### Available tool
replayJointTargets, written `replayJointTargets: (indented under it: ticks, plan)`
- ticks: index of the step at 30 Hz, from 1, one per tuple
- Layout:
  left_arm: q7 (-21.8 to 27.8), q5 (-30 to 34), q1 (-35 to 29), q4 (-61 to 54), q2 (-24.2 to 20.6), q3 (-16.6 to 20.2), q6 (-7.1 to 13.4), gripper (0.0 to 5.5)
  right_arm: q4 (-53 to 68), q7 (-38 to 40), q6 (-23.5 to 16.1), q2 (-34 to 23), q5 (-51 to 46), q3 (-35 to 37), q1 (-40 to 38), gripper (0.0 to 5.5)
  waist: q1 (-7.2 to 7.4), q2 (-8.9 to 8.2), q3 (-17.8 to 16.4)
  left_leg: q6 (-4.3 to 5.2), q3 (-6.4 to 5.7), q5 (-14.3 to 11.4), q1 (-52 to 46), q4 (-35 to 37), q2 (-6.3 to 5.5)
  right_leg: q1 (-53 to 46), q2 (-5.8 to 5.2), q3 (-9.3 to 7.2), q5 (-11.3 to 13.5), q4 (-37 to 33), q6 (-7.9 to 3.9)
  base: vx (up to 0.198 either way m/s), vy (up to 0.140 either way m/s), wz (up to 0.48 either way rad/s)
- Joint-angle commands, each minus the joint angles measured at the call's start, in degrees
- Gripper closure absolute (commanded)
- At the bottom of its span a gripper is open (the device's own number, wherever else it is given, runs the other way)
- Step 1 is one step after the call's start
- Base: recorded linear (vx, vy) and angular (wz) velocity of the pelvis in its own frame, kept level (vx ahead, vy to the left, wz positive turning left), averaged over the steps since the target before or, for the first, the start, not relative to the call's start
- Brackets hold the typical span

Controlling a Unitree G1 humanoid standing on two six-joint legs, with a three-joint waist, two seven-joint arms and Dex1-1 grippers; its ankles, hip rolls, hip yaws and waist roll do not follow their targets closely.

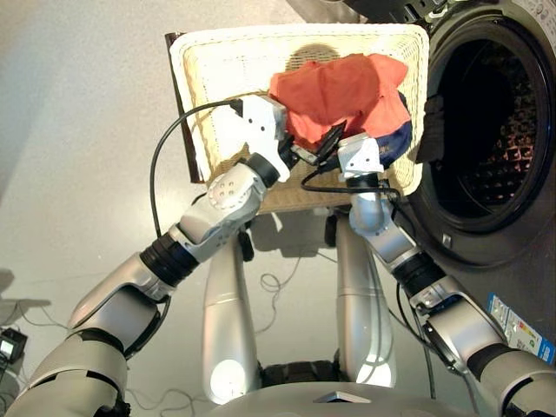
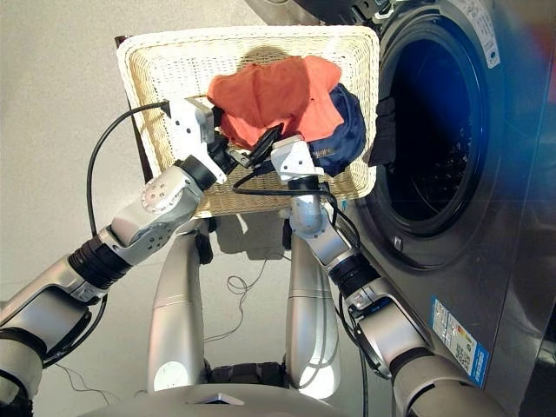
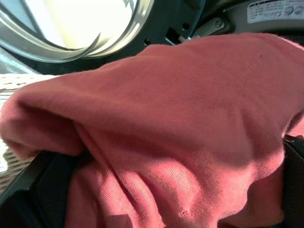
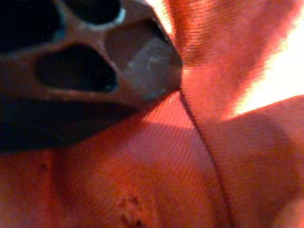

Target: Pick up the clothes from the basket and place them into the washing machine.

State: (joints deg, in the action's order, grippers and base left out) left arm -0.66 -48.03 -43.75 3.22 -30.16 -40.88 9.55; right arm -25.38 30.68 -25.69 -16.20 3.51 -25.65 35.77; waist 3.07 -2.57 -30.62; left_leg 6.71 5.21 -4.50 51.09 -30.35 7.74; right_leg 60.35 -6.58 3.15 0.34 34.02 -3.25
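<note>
1. Clothes: an orange-red garment [image 1: 343, 91] lies heaped at the washer-side end of the wicker basket [image 1: 226, 65], with a navy blue garment [image 2: 343, 130] partly beneath it, against the basket wall nearest the machine. No black garment can be made out.
2. Washing machine [image 1: 512, 217]: stands just beside the basket, its porthole open and the perforated drum [image 1: 504, 130] in view.
3. Left gripper [image 1: 300, 148]: at the near edge of the orange-red heap, with cloth draped across its wrist view. Whether its jaws are wide or closed cannot be told.
4. Right gripper [image 2: 265, 143]: pressed into the same edge, just beside the left one. A dark finger [image 4: 90, 61] lies against the cloth in its wrist view, yet the jaw opening cannot be told.
5. Handling, as judged: the fabric looks soft, light and limp, sure to sag and trail when lifted. A raised fold or bunched ridge offers the best hold; a flat patch would likely slip.
6. Risk, as judged: the navy piece, overlapped by the orange-red one, may drag along or snag on the basket rim.
</note>
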Motion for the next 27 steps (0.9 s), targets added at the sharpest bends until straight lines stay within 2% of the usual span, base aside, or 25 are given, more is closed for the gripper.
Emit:
replayJointTargets:
  ticks: [1, 14, 27]
  plan:
    - [5.23, 0.76, 4.46, -17.65, 1.04, -2.98, 6.12, 0.0, -12.17, 12.54, 5.06, -9.9, -16.95, 24.66, 0.18, 5.5, 0.1, 5.28, 0.83, -2.29, 1.71, -0.67, 1.59, -1.71, -0.77, -3.85, -1.36, 1.21, -0.92, -2.38, -5.59, 0.0, 0.0, 0.0]
    - [3.58, 0.34, 4.37, -17.43, 2.33, -2.72, 6.4, 0.0, -11.38, 15.46, 3.93, -9.22, -18.75, 26.57, 0.94, 5.5, -0.01, 5.46, 0.83, -2.38, 1.84, -0.79, 1.79, -1.94, -0.86, -3.63, -1.24, 1.37, -1.04, -2.07, -5.35, 0.0, 0.0, 0.0]
    - [1.83, -0.53, 3.81, -16.91, 3.51, -2.85, 6.07, 0.0, -11.78, 17.78, -0.72, -7.18, -27.73, 30.84, 3.49, 5.5, -0.06, 5.54, 0.83, -2.56, 1.9, -0.28, 2.15, -1.54, -1.0, -3.19, -1.17, 1.27, -0.52, -2.34, -5.27, 0.0, 0.0, 0.0]
